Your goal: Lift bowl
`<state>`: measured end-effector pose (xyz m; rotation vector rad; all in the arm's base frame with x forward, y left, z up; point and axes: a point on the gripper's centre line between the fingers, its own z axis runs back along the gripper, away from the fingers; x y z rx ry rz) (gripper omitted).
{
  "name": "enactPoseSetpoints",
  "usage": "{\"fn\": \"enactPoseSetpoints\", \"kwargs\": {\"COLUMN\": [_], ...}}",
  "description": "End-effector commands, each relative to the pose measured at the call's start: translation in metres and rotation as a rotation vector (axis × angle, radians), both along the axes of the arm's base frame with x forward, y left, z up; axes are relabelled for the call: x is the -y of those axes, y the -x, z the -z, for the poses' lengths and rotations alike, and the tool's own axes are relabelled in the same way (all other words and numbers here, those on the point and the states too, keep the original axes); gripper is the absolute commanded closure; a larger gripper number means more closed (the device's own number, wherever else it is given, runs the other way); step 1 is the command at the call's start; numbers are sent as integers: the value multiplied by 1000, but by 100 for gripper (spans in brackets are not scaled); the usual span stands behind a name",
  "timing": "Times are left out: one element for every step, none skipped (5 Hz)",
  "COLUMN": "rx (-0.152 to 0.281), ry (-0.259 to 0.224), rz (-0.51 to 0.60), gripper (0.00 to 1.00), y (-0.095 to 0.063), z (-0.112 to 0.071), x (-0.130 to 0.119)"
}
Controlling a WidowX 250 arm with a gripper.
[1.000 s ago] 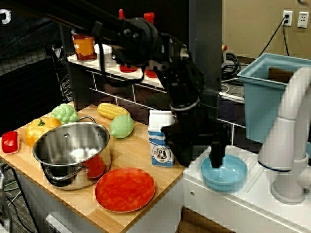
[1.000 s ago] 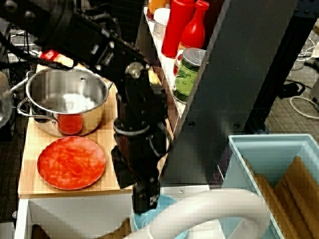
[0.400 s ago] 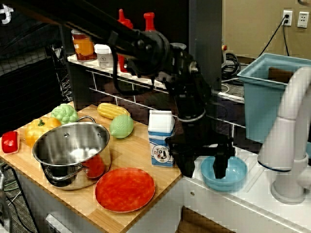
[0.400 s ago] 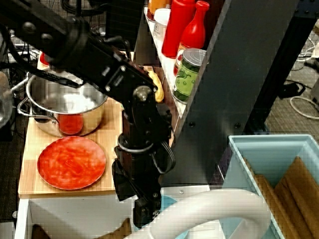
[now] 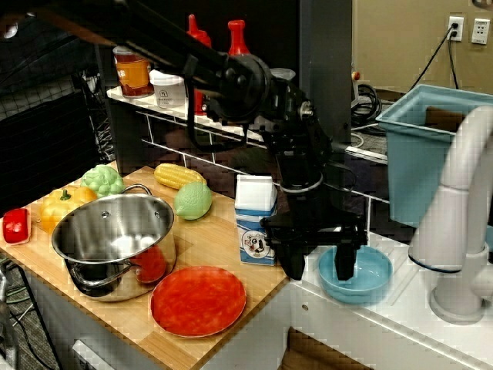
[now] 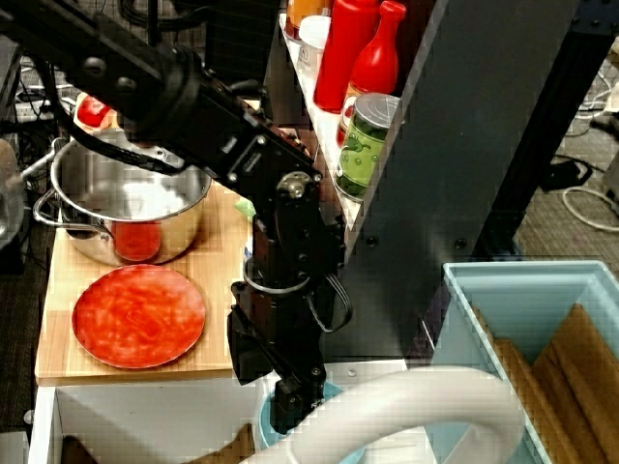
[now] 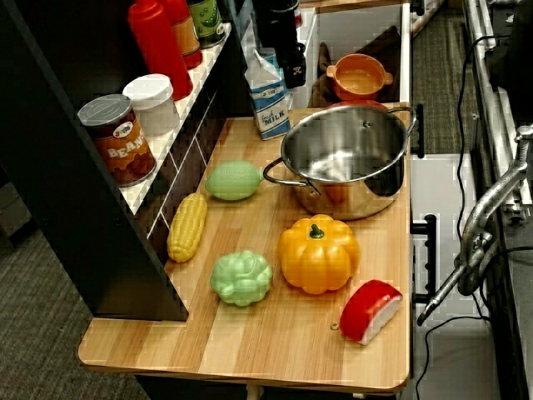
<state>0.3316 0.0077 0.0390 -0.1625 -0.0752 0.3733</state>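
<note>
Here, the tool (image 5: pixel 321 262) is straddling the left rim of the light-blue bowl (image 5: pixel 365 277), fingers apart (grip unclear), on the white counter (image 5: pixel 400 327) beside the milk carton (image 5: pixel 254 220) and faucet (image 5: pixel 456 223). Since earlier, the arm has been shifting slightly down.

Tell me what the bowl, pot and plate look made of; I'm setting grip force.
Bowl: probably plastic, smooth light blue with a soft sheen. Pot: polished steel, its wall mirrors nearby things. Plate: likely plastic, flat, red-orange and mottled. The claw straddles the bowl's left rim.
</note>
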Motion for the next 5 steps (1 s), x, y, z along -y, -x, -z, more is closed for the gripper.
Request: {"fn": "enactPoseSetpoints", "kwargs": {"rx": [60,63,95,81,86], "ry": [-1,-6,-30,-36,0], "rz": [-9,-12,-28,-31,-30], "gripper": [0,0,0,0,100], "y": [-6,1,11,13,12], "z": [-17,-11,-1,5,5], "x": [-9,-14,-17,-18,-20]}}
